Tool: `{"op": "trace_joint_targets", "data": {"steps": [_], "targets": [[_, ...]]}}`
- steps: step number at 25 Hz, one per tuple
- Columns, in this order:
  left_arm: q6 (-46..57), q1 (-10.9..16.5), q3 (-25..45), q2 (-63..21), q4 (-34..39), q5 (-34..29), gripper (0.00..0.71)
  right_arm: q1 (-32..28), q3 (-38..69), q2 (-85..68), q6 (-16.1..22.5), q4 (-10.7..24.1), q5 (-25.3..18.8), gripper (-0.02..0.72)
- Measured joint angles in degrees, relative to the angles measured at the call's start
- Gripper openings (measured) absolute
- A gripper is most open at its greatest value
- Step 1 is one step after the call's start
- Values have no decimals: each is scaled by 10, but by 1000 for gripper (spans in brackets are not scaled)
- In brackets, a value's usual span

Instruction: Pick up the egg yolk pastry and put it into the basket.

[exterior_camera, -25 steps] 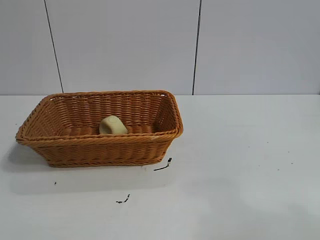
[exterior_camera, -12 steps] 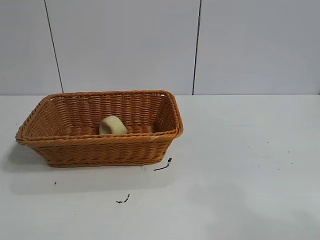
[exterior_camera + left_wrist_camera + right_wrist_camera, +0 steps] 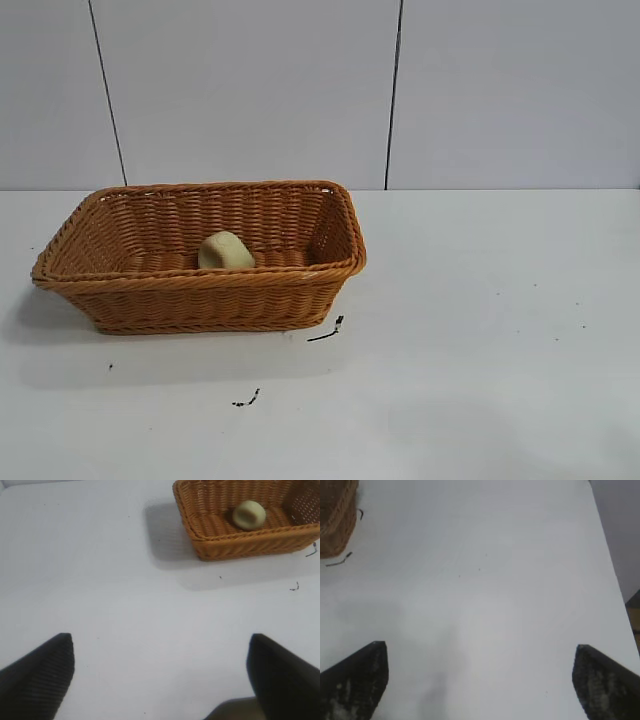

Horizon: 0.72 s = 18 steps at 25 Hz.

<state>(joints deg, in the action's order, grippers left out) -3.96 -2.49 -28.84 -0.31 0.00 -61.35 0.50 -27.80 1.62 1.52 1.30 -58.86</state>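
Note:
The pale yellow egg yolk pastry (image 3: 225,250) lies inside the orange-brown wicker basket (image 3: 200,283) at the table's left. It also shows in the left wrist view (image 3: 249,514), on the floor of the basket (image 3: 240,547). My left gripper (image 3: 161,647) is open and empty over bare table, well away from the basket. My right gripper (image 3: 480,655) is open and empty over bare table; a corner of the basket (image 3: 335,525) shows far off. Neither arm shows in the exterior view.
Small dark marks (image 3: 326,331) lie on the white table (image 3: 480,330) near the basket's front right corner, and another mark (image 3: 246,399) lies nearer the front. The table's edge (image 3: 610,555) shows in the right wrist view.

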Motion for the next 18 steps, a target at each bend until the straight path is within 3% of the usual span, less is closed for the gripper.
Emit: {"op": "trace_joint_targets", "data": {"steps": [18], "targets": [[0,0,0,0,0,0,696,1,0,-19,0,-6,-1,693]]}}
